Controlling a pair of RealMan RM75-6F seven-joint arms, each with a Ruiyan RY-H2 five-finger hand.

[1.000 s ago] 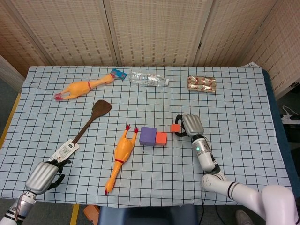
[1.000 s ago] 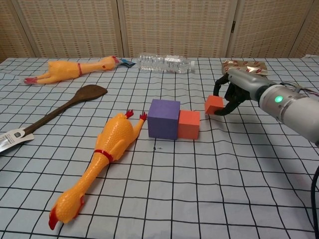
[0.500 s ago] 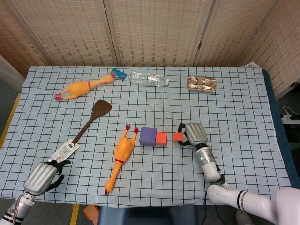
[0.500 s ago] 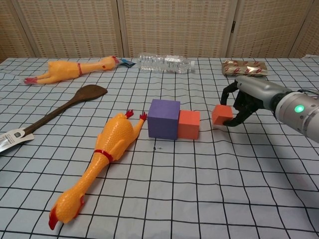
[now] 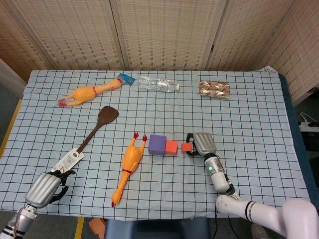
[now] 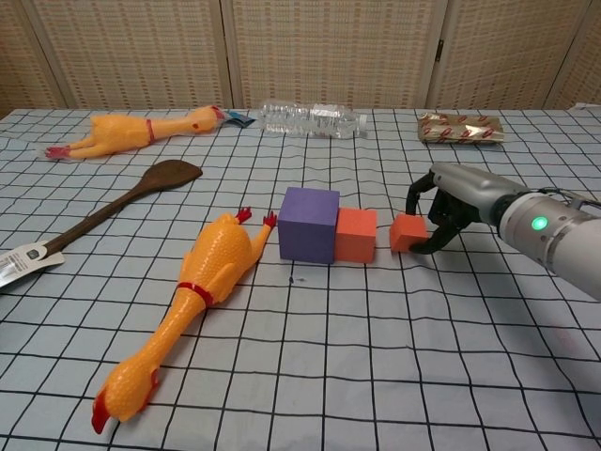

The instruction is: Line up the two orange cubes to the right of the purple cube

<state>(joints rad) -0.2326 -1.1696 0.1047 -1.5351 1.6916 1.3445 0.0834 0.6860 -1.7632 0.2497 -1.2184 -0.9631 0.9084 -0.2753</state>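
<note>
A purple cube (image 5: 157,144) (image 6: 308,224) stands mid-table with a larger orange cube (image 5: 171,147) (image 6: 356,234) touching its right side. A smaller orange cube (image 5: 186,147) (image 6: 408,232) sits just right of that one, a small gap between them, gripped by my right hand (image 5: 202,144) (image 6: 454,201), whose dark fingers curl around it. The small cube is down at the cloth. My left hand (image 5: 46,187) lies at the table's front left corner, fingers curled in, holding nothing; the chest view does not show it.
A rubber chicken (image 5: 128,167) (image 6: 188,305) lies left of the purple cube. A wooden spatula (image 5: 92,133) with a tag, a second chicken (image 5: 87,92), a plastic bottle (image 5: 158,83) and a snack packet (image 5: 214,89) lie farther back on the checked cloth (image 5: 259,124).
My right hand carried the small orange cube toward me and down, then left, bringing it close beside the larger orange cube. The left hand stayed put.
</note>
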